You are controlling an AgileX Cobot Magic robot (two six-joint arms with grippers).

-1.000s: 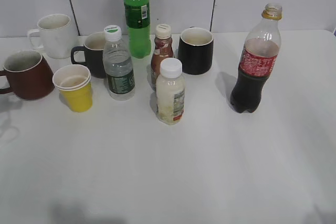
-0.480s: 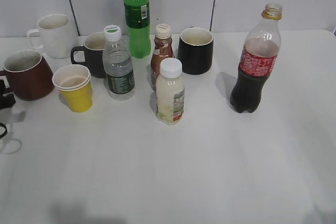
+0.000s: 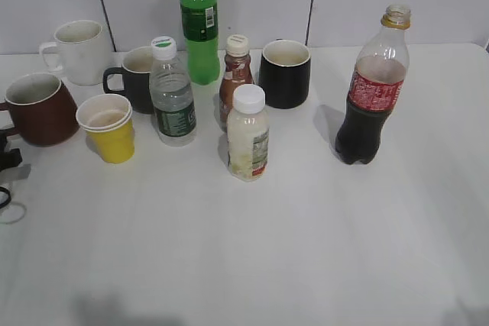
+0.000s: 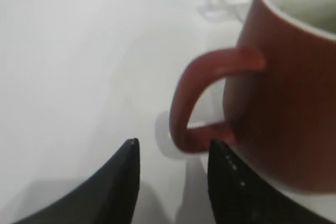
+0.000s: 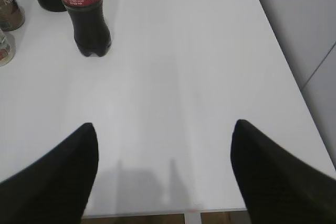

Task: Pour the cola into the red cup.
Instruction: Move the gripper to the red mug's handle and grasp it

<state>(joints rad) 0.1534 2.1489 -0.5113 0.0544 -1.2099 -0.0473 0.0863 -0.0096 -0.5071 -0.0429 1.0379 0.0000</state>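
Observation:
The red cup, a squat brownish-red mug, stands at the table's far left. In the left wrist view it fills the right side, with its handle pointing at me. My left gripper is open, its fingertips just short of the handle and apart from it. Only a dark part of it shows at the exterior view's left edge. The cola bottle stands upright and uncapped at the right. My right gripper is wide open and empty, well back from the cola near the table's front edge.
Between cup and cola stand a yellow paper cup, a white mug, a dark grey mug, a water bottle, a green bottle, a small brown bottle, a milky bottle and a black mug.
My left gripper has come into the exterior view at the left edge beside the red cup's handle and shifted slightly nearer the camera. Cups and bottles have not moved.

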